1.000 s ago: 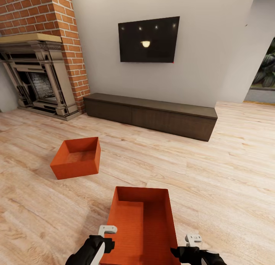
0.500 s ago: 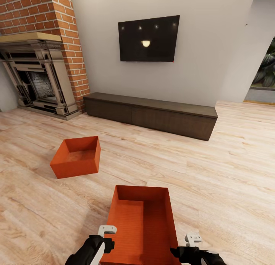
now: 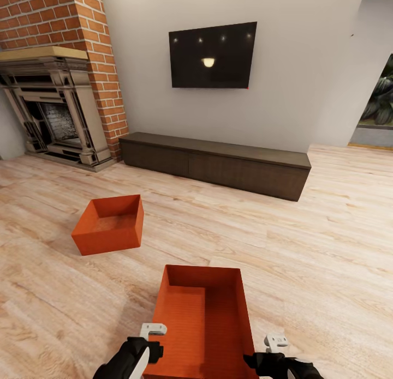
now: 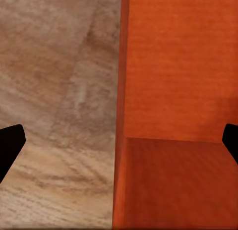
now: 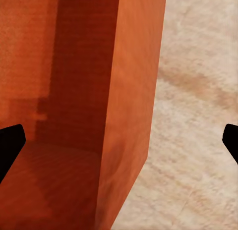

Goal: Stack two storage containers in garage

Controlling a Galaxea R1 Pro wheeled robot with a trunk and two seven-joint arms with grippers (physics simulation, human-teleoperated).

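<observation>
Ahead, from the head camera, we see the living room: a red brick chimney (image 3: 93,52) with an ornate grey fireplace (image 3: 52,109), a black wall TV (image 3: 213,55) and a long dark low cabinet (image 3: 215,163) against the pale wall. On the light wood plank floor (image 3: 305,248) lie two orange-red storage containers. The far container (image 3: 109,224) sits off to our left, well apart from the arms. The near container (image 3: 203,324) lies directly before us, between our two arms. Our left tool (image 3: 148,341) is just beside its left wall and our right tool (image 3: 268,350) just beside its right wall.

Through the left wrist camera, our left tool (image 4: 119,145) is spread wide, straddling the near container's wall (image 4: 120,91), one finger over the planks, one over the interior.

Through the right wrist camera, our right tool (image 5: 119,145) is likewise wide, straddling the opposite wall (image 5: 134,106) without gripping it.
</observation>
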